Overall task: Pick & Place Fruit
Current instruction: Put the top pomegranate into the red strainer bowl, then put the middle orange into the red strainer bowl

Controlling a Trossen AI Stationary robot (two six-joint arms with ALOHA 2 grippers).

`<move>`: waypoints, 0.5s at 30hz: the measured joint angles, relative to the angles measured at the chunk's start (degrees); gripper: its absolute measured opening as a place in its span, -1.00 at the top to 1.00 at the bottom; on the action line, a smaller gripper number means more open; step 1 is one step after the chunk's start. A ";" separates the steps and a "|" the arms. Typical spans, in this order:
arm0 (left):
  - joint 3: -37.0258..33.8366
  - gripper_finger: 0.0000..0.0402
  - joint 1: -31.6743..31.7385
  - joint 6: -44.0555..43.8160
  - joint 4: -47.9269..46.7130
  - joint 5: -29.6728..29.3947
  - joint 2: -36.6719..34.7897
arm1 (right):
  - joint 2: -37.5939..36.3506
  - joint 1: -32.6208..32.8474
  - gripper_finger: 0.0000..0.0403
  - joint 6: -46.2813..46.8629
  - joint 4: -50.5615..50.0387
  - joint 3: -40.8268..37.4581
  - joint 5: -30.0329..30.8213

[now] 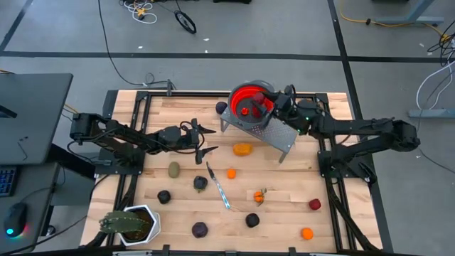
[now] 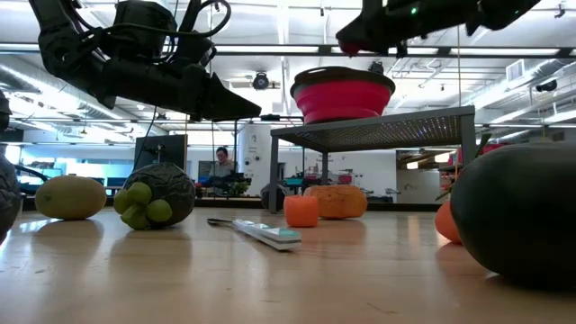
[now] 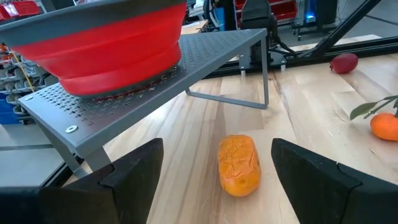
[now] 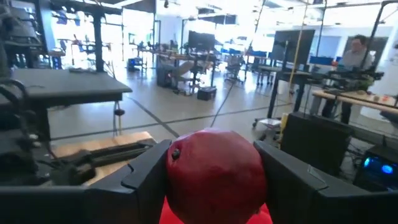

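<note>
Holding a red fruit (image 4: 214,177) between its fingers, the right hand (image 1: 272,107) hangs above the red bowl (image 1: 250,104), which stands on a grey perforated rack (image 1: 274,134) at the far side of the table (image 1: 284,213); the fingers pinch the rounded fruit from both sides. The left hand (image 1: 204,140) hovers over the wood with its two fingers spread and nothing between them, facing an elongated orange fruit (image 1: 242,149) that lies just in front of the rack. In the left wrist view that fruit's long axis runs straight away from the fingers. Counting from the high view, the loose fruit on the table number about eleven: three small orange ones, one of them with leaves (image 1: 259,195), the long orange one, one red (image 1: 314,205), one olive (image 1: 173,169), and five dark ones, including one behind the rack (image 1: 221,107), though the smaller dark shapes are hard to tell apart at this range. One silver-and-teal knife (image 1: 218,186) lies slantwise near the middle, and one spiky green plant in a white pot (image 1: 131,223) stands at the near left corner.
</note>
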 joint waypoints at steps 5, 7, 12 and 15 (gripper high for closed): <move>0.00 -0.53 0.00 -0.01 0.00 0.00 0.00 | 2.10 -2.99 -0.22 0.19 2.92 0.00 -0.18; 0.00 -0.53 0.00 -0.01 0.00 0.01 0.00 | 2.76 -3.70 -0.28 0.17 4.39 0.00 -1.01; 0.00 -0.53 0.00 0.00 0.00 0.00 0.00 | 4.47 -5.03 -0.38 0.17 4.84 0.00 -3.04; 0.00 -0.53 0.00 0.00 0.00 0.01 0.00 | 5.11 -5.35 -0.41 0.17 5.60 0.00 -2.99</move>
